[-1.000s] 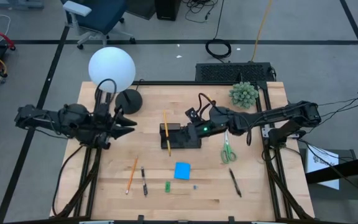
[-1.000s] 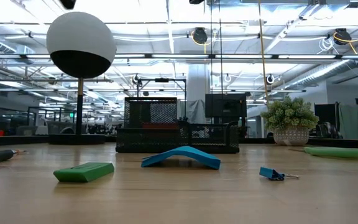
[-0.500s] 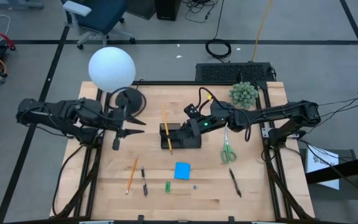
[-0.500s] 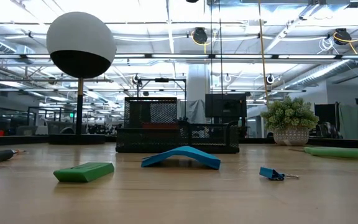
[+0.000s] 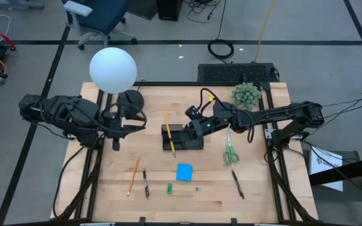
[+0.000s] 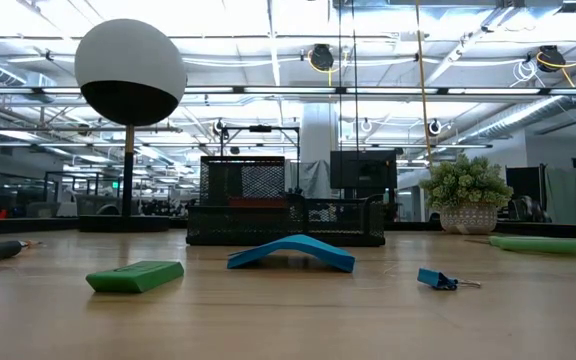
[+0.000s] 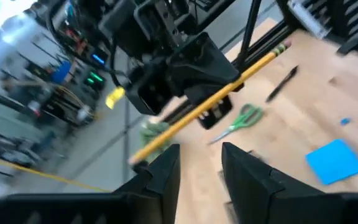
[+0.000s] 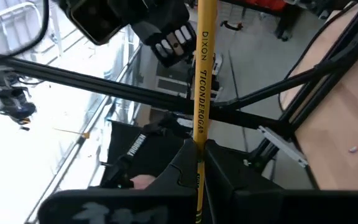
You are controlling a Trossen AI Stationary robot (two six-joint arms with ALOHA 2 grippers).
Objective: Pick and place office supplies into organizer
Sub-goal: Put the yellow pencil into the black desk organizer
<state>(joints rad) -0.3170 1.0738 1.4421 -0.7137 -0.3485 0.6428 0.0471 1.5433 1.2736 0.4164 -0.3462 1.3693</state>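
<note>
My right gripper (image 5: 170, 133) reaches in from the right and is shut on a yellow pencil (image 5: 168, 129), held in the air over the black mesh organizer (image 6: 288, 222). My left gripper (image 5: 138, 121) hovers open at the left, beside the lamp base, its fingers (image 7: 166, 177) empty and aimed at the pencil (image 7: 210, 99). On the near half of the table lie an orange pencil (image 5: 133, 176), a black pen (image 5: 145, 183), a green piece (image 5: 169, 188), a blue note pad (image 5: 184, 172), green-handled scissors (image 5: 230, 149) and a second pen (image 5: 237, 184). My right gripper pinches the pencil's shaft (image 8: 199, 155) between its two fingers, about midway along. The fingers come roughly level from the table's right and lie across the pencil. The pencil runs near to far, lifted clear of the table.
A lamp with a white globe (image 5: 112, 69) and a round black base (image 5: 131, 100) stands at the far left, close to my left arm. A fuzzy green plant (image 5: 246, 95) sits at the far right. A small blue clip (image 6: 438, 279) lies near the front edge.
My left gripper has risen and rolled about its own axis, staying over the table's left side. My right gripper has kept its place with the pencil, turning it slightly.
</note>
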